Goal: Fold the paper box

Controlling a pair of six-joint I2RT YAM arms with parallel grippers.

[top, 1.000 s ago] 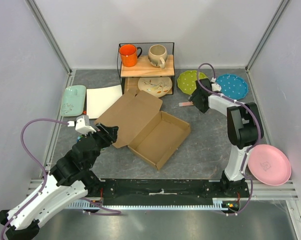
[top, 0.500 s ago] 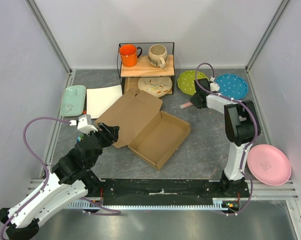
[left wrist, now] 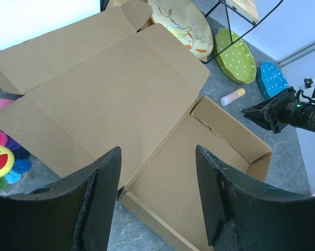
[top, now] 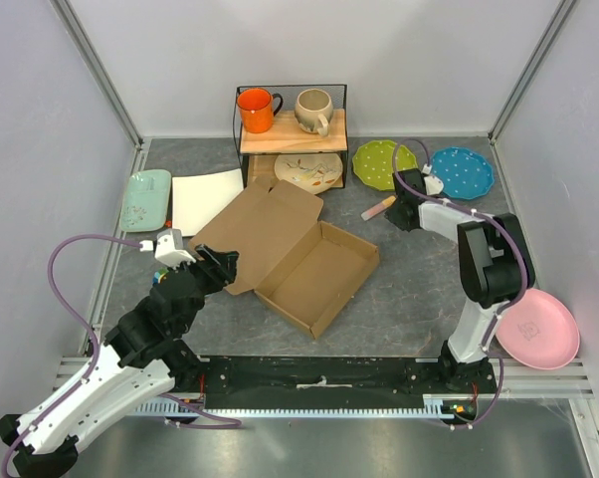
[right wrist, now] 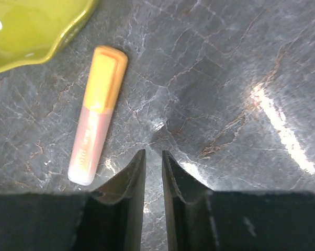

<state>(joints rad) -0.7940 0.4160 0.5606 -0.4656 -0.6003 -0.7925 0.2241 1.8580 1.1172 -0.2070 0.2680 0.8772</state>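
Note:
The paper box [top: 319, 271] is brown corrugated cardboard lying open in the middle of the table, its shallow tray toward the right and its flat lid panel [top: 258, 227] spread to the left. In the left wrist view the paper box [left wrist: 115, 89] fills the frame. My left gripper [top: 223, 261] hovers open over the lid's near left edge, and the fingers of this gripper [left wrist: 157, 152] hold nothing. My right gripper [top: 399, 212] is low over the bare table far right of the box. The jaws of that gripper [right wrist: 153, 152] stand almost together with only a thin slit, nothing between them.
An orange-capped pink tube [right wrist: 97, 112] lies just left of the right fingers, beside a green plate [top: 379, 161]. Nearby are a blue plate [top: 463, 171], a wire rack [top: 292, 129] with two mugs, a white square plate [top: 206, 199], a mint tray [top: 145, 197], a pink plate [top: 534, 329] and a flower toy [left wrist: 3, 157].
The right gripper has closed from wide open to nearly together and is still beside the tube. The left arm and box have barely moved.

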